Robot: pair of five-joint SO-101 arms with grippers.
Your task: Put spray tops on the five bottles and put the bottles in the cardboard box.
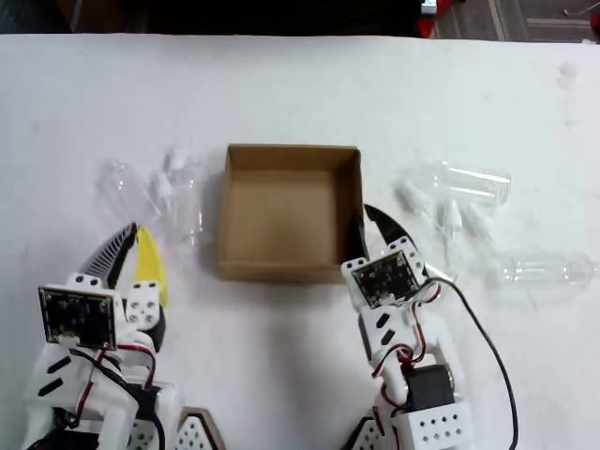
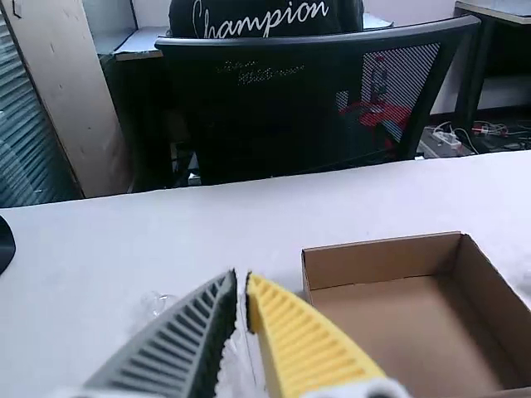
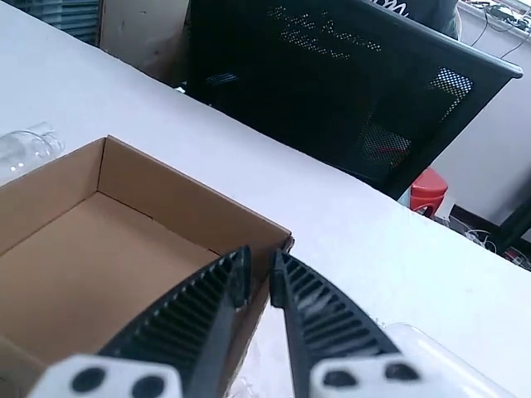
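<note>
The box [image 1: 291,214] is brown cardboard, square, open at the top and empty, standing flat in the middle of the table.

Left of it, just beside its wall, the left bottles [image 1: 187,204] lie close together. They are clear plastic (their outlines melt into the white table, so the count is unsure). Two white left tops [image 1: 162,186] lie loose among them.

On the other side, the right bottle [image 1: 466,181] lies on its side, clear, apart from the box. The end bottle [image 1: 548,272] lies nearer the table's edge, also on its side, neck away from the box. Between them three white right tops [image 1: 452,217] lie loose, near one another.
</note>
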